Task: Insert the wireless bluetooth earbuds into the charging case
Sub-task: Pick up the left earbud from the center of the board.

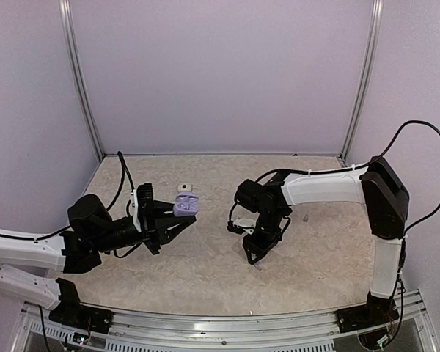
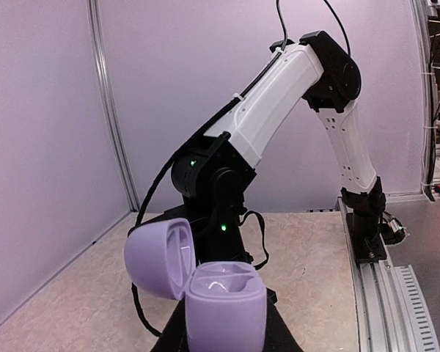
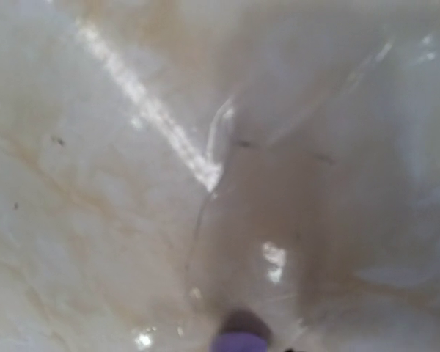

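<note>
The lilac charging case (image 1: 185, 205) is held above the table, and my left gripper (image 1: 182, 215) is shut on its base. In the left wrist view the case body (image 2: 226, 312) stands upright between black fingers (image 2: 170, 336), with its lid (image 2: 155, 257) swung open to the left. A pale glint shows in one well. My right gripper (image 1: 254, 255) points straight down at the table near the middle, and its jaws are hidden. The blurred right wrist view shows only the tabletop and a small lilac piece (image 3: 240, 342) at the bottom edge, probably an earbud. A tiny whitish piece (image 1: 183, 188), apparently another earbud, lies behind my right gripper.
The beige marbled tabletop (image 1: 323, 249) is walled by pale panels at the back and sides. The right arm's white links (image 2: 279, 103) rise opposite the case in the left wrist view. A metal rail (image 1: 227, 323) runs along the near edge.
</note>
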You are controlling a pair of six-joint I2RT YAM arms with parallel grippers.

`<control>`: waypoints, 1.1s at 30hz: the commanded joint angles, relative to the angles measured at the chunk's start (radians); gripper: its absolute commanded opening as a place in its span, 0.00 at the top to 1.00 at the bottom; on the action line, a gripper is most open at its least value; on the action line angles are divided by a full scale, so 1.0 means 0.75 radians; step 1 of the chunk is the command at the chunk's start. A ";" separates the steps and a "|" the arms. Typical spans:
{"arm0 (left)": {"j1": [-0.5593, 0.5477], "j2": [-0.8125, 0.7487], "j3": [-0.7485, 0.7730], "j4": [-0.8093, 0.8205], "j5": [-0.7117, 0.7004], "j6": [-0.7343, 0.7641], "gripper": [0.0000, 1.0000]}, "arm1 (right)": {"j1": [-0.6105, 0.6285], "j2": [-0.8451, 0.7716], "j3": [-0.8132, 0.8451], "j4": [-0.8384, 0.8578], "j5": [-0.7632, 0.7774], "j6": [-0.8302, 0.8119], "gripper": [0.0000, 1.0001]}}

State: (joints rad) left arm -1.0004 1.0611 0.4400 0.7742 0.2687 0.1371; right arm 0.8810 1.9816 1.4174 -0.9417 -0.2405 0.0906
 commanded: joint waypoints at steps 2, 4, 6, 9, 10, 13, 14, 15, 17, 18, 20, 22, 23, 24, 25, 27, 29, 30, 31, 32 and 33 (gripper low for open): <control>0.003 0.007 0.002 0.021 -0.003 0.011 0.94 | 0.017 0.043 0.049 -0.070 0.058 0.004 0.63; 0.003 0.007 0.002 0.019 -0.001 0.011 0.94 | 0.023 0.056 0.051 -0.079 0.073 0.007 0.63; 0.003 0.005 0.000 0.018 -0.004 0.011 0.94 | 0.026 0.064 0.052 -0.083 0.074 0.007 0.63; 0.003 0.005 0.000 0.017 -0.002 0.014 0.94 | 0.028 0.075 0.057 -0.077 0.065 0.013 0.65; 0.002 0.008 0.000 0.019 -0.002 0.014 0.94 | 0.031 0.077 0.058 -0.072 0.061 0.014 0.65; 0.002 0.011 -0.003 0.017 -0.004 0.014 0.94 | 0.032 0.089 0.058 -0.065 0.052 0.018 0.68; 0.002 0.009 -0.003 0.017 -0.005 0.015 0.94 | 0.034 0.092 0.057 -0.062 0.049 0.018 0.69; 0.003 0.008 -0.005 0.017 -0.005 0.015 0.94 | 0.035 0.094 0.058 -0.060 0.048 0.020 0.69; 0.002 0.006 -0.007 0.016 -0.007 0.014 0.94 | 0.038 0.100 0.059 -0.058 0.041 0.020 0.70; 0.002 0.007 -0.008 0.015 -0.009 0.015 0.94 | 0.043 0.103 0.059 -0.058 0.039 0.019 0.71; 0.002 0.005 -0.008 0.013 -0.011 0.016 0.94 | 0.049 0.107 0.059 -0.062 0.040 0.020 0.72; 0.002 0.003 -0.010 0.013 -0.013 0.017 0.94 | 0.050 0.105 0.056 -0.066 0.048 0.020 0.74; 0.003 0.001 -0.009 0.014 -0.013 0.017 0.94 | 0.050 0.101 0.054 -0.066 0.053 0.019 0.75; 0.002 0.004 -0.008 0.016 -0.013 0.017 0.94 | 0.050 0.098 0.053 -0.067 0.057 0.020 0.76; 0.003 0.006 -0.008 0.018 -0.013 0.018 0.94 | 0.050 0.093 0.055 -0.068 0.063 0.020 0.77; 0.003 0.010 -0.009 0.019 -0.013 0.016 0.94 | 0.050 0.086 0.061 -0.070 0.070 0.020 0.79; 0.005 0.013 -0.008 0.020 -0.013 0.016 0.94 | 0.050 0.077 0.062 -0.065 0.066 0.020 0.81; 0.005 0.013 -0.008 0.019 -0.014 0.015 0.94 | 0.049 0.072 0.061 -0.062 0.065 0.020 0.81; 0.005 0.011 -0.010 0.022 -0.016 0.014 0.94 | 0.050 0.066 0.062 -0.058 0.065 0.019 0.82; 0.006 0.011 -0.012 0.024 -0.017 0.011 0.94 | 0.050 0.060 0.062 -0.053 0.066 0.019 0.82; 0.006 0.011 -0.013 0.029 -0.018 0.010 0.94 | 0.050 0.050 0.063 -0.047 0.066 0.019 0.82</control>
State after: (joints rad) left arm -1.0000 1.0649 0.4400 0.7746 0.2676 0.1387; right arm 0.9077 2.0384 1.4464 -0.9779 -0.2001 0.1001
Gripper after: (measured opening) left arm 0.213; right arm 0.184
